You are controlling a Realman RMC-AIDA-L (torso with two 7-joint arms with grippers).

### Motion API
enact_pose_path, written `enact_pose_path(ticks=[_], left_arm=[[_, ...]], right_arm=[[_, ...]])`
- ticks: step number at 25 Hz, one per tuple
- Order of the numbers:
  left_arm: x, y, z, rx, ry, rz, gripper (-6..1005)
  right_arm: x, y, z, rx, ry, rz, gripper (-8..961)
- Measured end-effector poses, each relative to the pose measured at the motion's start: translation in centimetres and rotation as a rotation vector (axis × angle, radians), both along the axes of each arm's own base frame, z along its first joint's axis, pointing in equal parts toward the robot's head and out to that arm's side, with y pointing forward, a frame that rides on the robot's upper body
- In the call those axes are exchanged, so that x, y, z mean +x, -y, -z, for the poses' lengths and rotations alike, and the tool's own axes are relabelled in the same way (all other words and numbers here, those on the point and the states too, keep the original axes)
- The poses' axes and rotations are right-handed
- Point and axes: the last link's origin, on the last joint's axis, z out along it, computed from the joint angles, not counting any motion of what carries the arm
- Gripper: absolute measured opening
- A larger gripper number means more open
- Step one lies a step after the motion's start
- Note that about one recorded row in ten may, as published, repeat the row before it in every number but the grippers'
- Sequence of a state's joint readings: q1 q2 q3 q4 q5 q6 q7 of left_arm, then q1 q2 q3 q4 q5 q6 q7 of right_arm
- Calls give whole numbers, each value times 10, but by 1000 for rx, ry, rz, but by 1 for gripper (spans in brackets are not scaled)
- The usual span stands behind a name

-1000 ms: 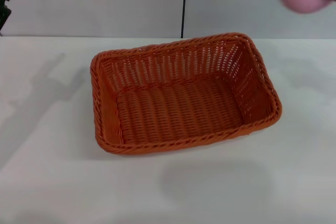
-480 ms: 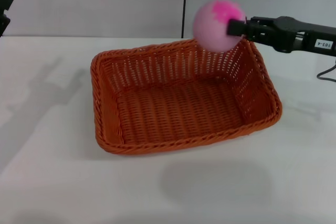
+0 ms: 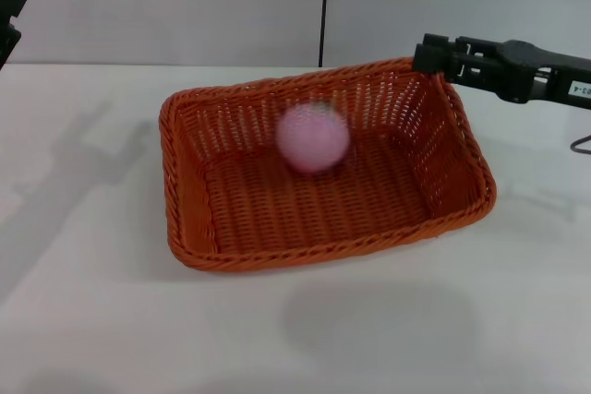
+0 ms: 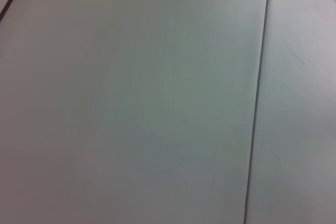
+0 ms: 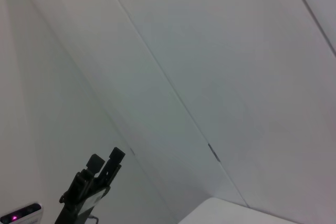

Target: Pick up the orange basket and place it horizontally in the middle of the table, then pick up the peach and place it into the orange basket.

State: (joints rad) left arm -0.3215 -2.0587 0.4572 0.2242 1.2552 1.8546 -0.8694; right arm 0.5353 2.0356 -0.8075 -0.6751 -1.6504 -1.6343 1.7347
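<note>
The orange basket (image 3: 323, 168) lies lengthwise across the middle of the white table (image 3: 92, 302). The pale-pink peach (image 3: 314, 137) shows as a blur inside the basket's outline, free of any grip and dropping toward its floor. My right gripper (image 3: 418, 54) hovers over the basket's far right corner, open and holding nothing. My left gripper (image 3: 7, 6) is parked at the far left edge, off the table; the right wrist view shows the left gripper (image 5: 105, 160) from afar with its two fingertips apart.
A grey wall with a dark vertical seam (image 3: 324, 6) stands behind the table. Bare white tabletop surrounds the basket on all sides. The left wrist view shows only wall panels.
The right gripper carried the peach in from the upper right to above the basket's far corner, then let it go. The peach now falls into the basket. The basket has not moved.
</note>
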Motion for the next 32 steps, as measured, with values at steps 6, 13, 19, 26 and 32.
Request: enact_pose_path(ticks=[6,13,19,26,32], left_arm=[[1,-4,1,-3,-2,-2,722],[3,-8,3,-6,5,-6,722],[7,-14,6,-14,25,-6,722],[8,-20,8,-18,24,-24,722],[3,-26,10,-16,22,-78,722]], right_arm=[[14,5,-9,68,-19,31,509],[47,29,-30,344,-98,60,509],[95,58,-45,640,-114,189,509],[141,92,-60,991,-75,384,509],[161,105,-67,1125,-33,497,509]])
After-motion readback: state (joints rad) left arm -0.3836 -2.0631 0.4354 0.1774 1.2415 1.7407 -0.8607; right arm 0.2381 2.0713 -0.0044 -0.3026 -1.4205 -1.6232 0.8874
